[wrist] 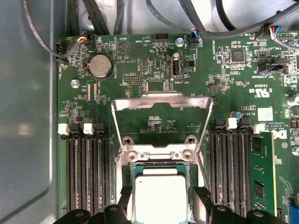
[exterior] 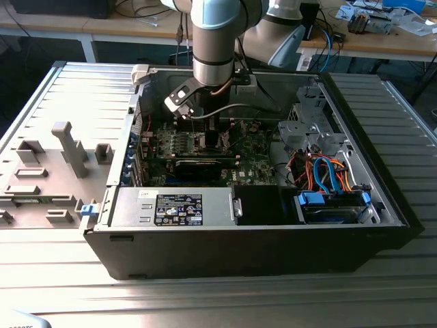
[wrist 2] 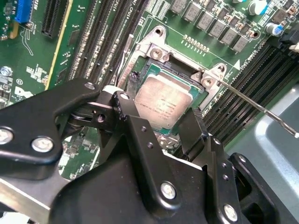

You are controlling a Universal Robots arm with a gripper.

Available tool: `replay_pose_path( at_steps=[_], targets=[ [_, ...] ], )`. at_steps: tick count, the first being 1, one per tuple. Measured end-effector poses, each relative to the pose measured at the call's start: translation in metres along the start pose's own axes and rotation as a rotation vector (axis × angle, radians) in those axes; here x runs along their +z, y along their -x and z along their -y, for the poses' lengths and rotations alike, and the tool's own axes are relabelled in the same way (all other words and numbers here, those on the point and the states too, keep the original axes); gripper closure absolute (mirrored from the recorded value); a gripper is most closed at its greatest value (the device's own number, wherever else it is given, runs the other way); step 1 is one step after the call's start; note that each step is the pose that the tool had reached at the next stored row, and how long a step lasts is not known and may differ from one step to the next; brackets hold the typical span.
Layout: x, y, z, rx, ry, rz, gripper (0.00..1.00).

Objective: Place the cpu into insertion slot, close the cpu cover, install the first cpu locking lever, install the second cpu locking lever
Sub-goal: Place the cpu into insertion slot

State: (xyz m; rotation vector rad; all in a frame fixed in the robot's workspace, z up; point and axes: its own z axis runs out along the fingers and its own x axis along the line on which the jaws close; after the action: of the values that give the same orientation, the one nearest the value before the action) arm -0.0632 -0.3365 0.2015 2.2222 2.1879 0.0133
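Step one in hand: cpu (wrist: 161, 205) is laid in insertion slot (wrist: 156, 154), cpu cover (wrist: 161, 99) not yet closed. In the exterior view the gripper (exterior: 206, 131) is poised at 12 o'clock of black card (exterior: 198, 165). Whether cpu is gripped cannot be told.

I've got the gripper (wrist: 163, 191) spread wide astride the cpu (wrist 2: 161, 105). Memory slots (wrist: 88, 172) run along both flanks and the raised cpu cover (wrist: 161, 99) stands just beyond. A thin lever rod (wrist 2: 254, 107) juts out alongside. Case top open overhead.
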Motion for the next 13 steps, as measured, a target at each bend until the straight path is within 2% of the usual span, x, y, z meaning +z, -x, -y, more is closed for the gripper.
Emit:
replay_pose_path(
  at_steps=[1,4,6,9,10,11,12,13],
  targets=[
    [-0.0013,0.0000,0.0000,0.000,-0.0001,-0.0007,0.38],
    [-0.0122,0.0001,-0.0003,0.000,0.0000,-0.0015,0.38],
    [-0.0128,0.0001,-0.0006,0.000,0.0000,-0.0017,0.38],
    [-0.0130,0.0000,-0.0011,0.000,-0.0017,-0.0056,0.40],
    [-0.0130,0.0000,-0.0016,0.000,-0.0031,-0.0057,0.46],
    [-0.0130,0.0000,-0.0020,0.000,-0.0041,-0.0056,0.46],
    [-0.0130,0.0001,-0.0024,0.000,-0.0049,-0.0055,0.53],
    [-0.0130,0.0003,-0.0028,0.000,-0.0061,-0.0055,0.53]
  ],
)
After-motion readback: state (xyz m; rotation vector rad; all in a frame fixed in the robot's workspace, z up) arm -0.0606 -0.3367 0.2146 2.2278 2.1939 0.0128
